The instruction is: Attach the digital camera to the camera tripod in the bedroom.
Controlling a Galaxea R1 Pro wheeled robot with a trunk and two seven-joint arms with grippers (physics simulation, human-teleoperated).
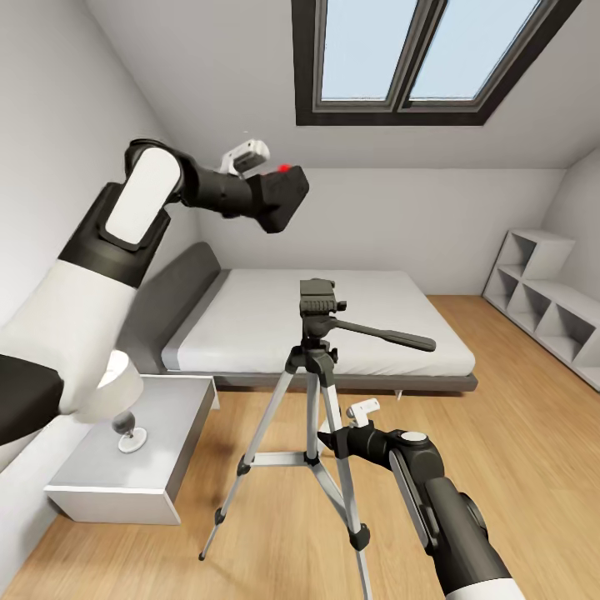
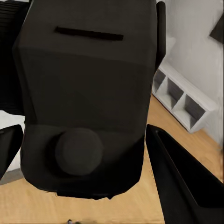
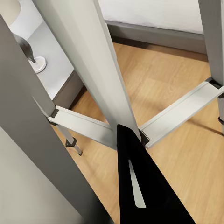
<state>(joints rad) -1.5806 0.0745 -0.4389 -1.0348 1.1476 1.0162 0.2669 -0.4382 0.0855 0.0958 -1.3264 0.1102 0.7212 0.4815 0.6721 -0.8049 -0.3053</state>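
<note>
Bedroom, mounting step under way. Digital camera (image 1: 281, 197): black, red button uppermost, clamped in the left end effector (image 1: 265, 193) and carried high, above and to the left of the camera tripod (image 1: 317, 392); the left wrist view shows its body between the two dark fingers (image 2: 184, 179). Tripod: standing on the wood floor (image 1: 517, 433) before the bed (image 1: 317, 321), head plate bare, pan handle (image 1: 392, 335) pointing right. Right end effector (image 1: 333, 440): at a silver leg below the head; one finger (image 3: 144, 186) lies against the leg, but whether it grips cannot be told. Next move, judged: lower the camera onto the head plate, base down, squared and centred.
</note>
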